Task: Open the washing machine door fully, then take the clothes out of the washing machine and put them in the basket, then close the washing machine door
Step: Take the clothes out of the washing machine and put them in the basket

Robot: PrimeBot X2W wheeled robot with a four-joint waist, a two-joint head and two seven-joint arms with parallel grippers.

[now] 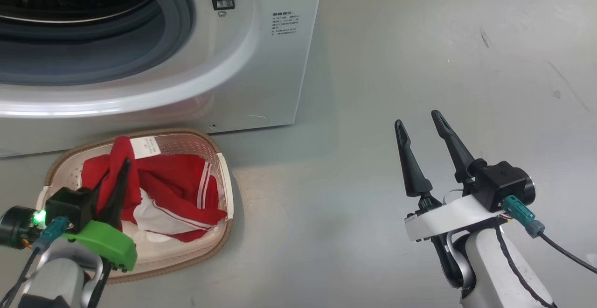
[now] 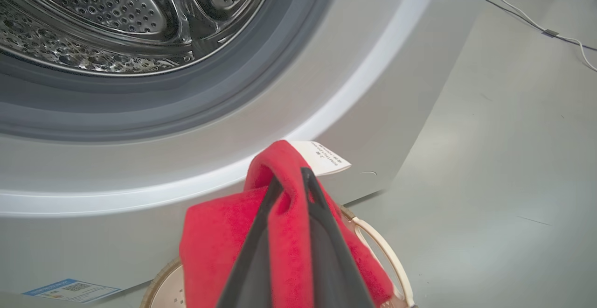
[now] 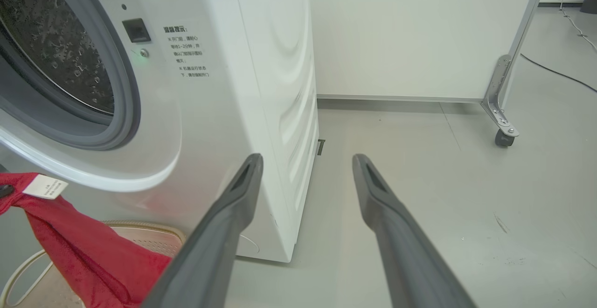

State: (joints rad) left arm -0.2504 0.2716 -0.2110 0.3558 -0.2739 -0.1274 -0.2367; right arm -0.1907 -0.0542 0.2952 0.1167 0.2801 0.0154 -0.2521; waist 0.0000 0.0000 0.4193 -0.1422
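Clearly, the clothes [image 1: 177, 182] are seen to be lying mostly inside the basket [image 1: 186, 132], which is set on the grey floor [image 1: 373, 88] just in front of the washing machine [image 1: 280, 65], below its round opening. One fold of the red fabric is drawn up above the basket's rim and is pinched between the two dark fingers of the left hand [image 2: 291, 179]. The fingers are brought together on that fold, with red cloth squeezed between them and draped down both sides. A white care tag [image 2: 324, 158] is attached to the raised fold and juts out just beyond the fingertips. White parts and thin white-and-red stripe trim [image 1: 204, 184] are shown on the portion of the garment that is bunched in the basket.

The right hand [image 1: 417, 117] is held well apart from the basket, over bare floor on the robot's right side. Its fingers are spread wide and nothing is gripped between them.

The machine's opening is left uncovered, so that the grey rubber ring [image 2: 242, 84] and the perforated steel drum [image 2: 116, 14] are exposed. A small printed label [image 1: 285, 24] is found on the white front beside the opening, and a blue sticker [image 2: 70, 290] is glimpsed low down by the machine's front in the left wrist view. From the right wrist view a white panel [image 3: 419, 32] on a castor [image 3: 503, 137] is made out beyond the machine's side.
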